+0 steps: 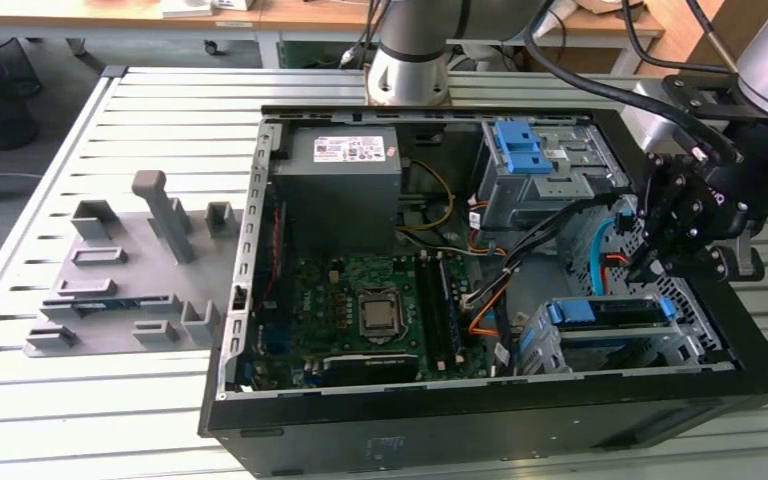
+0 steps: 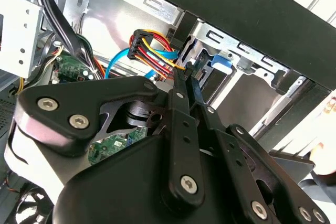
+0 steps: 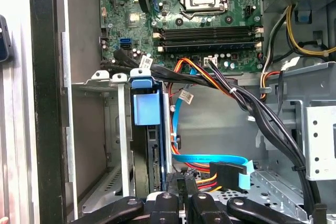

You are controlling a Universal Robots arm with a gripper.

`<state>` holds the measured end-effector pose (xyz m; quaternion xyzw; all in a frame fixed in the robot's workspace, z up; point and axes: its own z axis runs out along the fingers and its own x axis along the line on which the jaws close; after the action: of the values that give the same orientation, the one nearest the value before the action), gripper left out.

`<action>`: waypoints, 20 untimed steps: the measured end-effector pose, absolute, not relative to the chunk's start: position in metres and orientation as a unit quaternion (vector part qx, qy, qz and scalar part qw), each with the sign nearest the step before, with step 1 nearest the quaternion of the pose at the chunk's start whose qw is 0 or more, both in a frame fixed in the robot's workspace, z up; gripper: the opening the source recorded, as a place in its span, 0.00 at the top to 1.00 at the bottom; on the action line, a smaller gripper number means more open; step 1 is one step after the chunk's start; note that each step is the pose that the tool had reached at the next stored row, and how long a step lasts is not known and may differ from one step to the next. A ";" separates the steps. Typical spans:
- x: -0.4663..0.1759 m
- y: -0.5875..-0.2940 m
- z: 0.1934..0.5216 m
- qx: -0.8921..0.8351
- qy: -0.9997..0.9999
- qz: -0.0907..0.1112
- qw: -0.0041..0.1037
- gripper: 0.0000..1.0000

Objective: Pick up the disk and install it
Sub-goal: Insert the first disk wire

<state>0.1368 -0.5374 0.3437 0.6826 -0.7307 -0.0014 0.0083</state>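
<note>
The disk sits in its blue carrier inside the drive cage at the front right corner of the open computer case. In the first wrist view the disk stands edge-on in the cage under its blue carrier tab. The same blue tab shows in the second wrist view, just beyond the fingertips. My gripper hangs just above and behind the cage, beside the blue data cable. Its fingers are closed on the coloured power wires.
The case holds a motherboard, a grey power-supply box and an upper drive cage with blue brackets. Thick black cables run across the inside. A grey fixture with several holders lies on the slatted table at the exterior view's left.
</note>
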 end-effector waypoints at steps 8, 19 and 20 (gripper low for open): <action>0.132 -0.545 0.344 0.683 -0.731 -0.001 0.008 0.84; 0.131 -0.554 0.337 0.683 -0.730 -0.001 0.008 0.84; 0.132 -0.554 0.337 0.684 -0.730 -0.001 0.008 0.84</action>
<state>0.1315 -0.5543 0.3366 0.6837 -0.7297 -0.0013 0.0081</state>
